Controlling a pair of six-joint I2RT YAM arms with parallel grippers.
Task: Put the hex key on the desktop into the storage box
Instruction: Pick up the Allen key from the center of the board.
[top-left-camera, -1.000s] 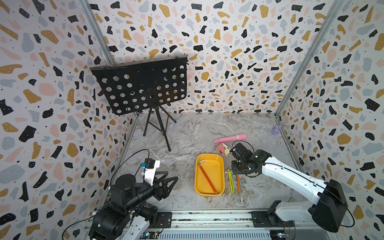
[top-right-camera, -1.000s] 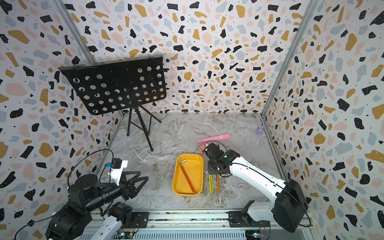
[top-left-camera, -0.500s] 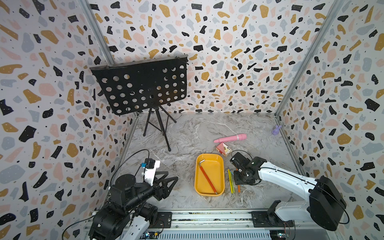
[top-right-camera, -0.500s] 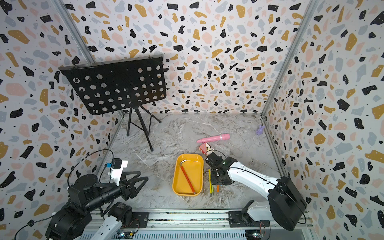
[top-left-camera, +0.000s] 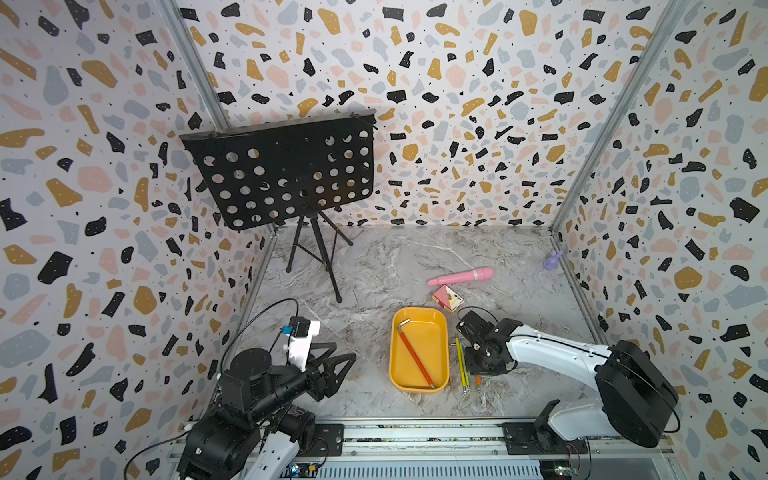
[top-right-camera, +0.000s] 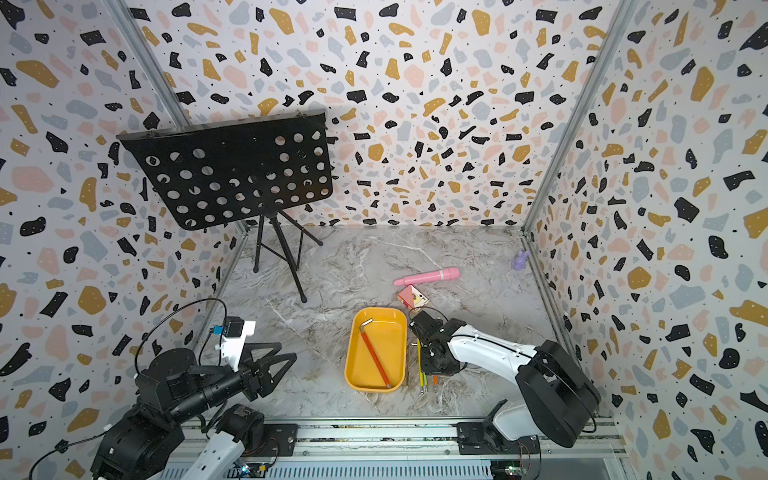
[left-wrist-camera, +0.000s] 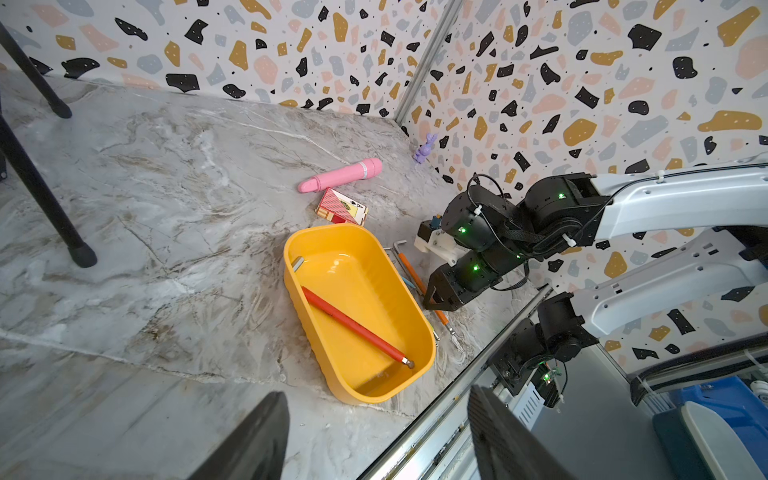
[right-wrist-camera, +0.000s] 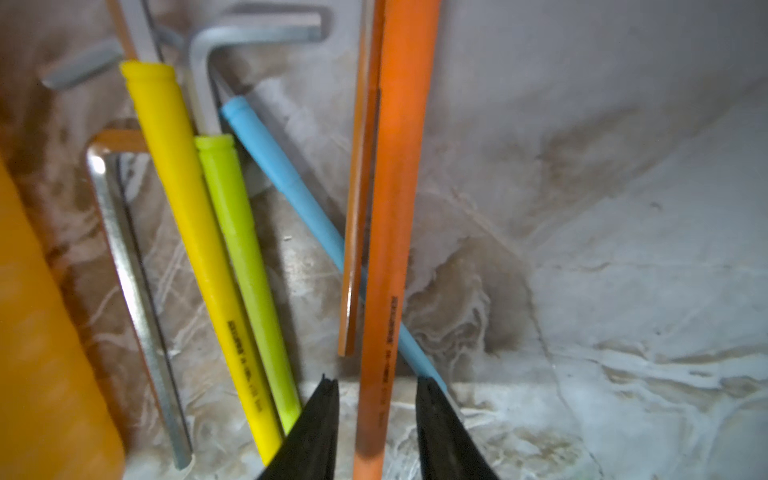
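Hex keys (left-wrist-camera: 411, 269) lie in a loose bundle on the desktop (top-left-camera: 374, 270), just beside the storage box (top-left-camera: 432, 345) at its three o'clock in both top views; the right wrist view tells them apart: a bare steel key (right-wrist-camera: 137, 307) nearest the box wall, a yellow key (right-wrist-camera: 195, 232) and a green key (right-wrist-camera: 245, 257) touching side by side, and a blue key (right-wrist-camera: 282, 178) slanting under an orange key (right-wrist-camera: 386, 228); one more, a red key (top-left-camera: 415, 357), already lies inside the box, running from its eleven o'clock corner to its five o'clock corner with the bent end at eleven; the right gripper (right-wrist-camera: 374, 384) is down over the bundle with its black fingers (right-wrist-camera: 320, 415) astride the orange key, jaws parted with a thin gap on each side, so nothing is gripped; the left gripper (left-wrist-camera: 376, 395) hangs above the desktop at the box's nine o'clock, well apart from it, jaws spread wide and empty; a small flat card box (top-left-camera: 446, 297) sits near the storage box at one o'clock, with a pink cylinder (top-left-camera: 461, 276) lying just beyond it; a tiny purple figure (top-left-camera: 552, 259) stands in the far corner at two o'clock; a black music stand (top-left-camera: 286, 174) stands well apart at eleven o'clock.
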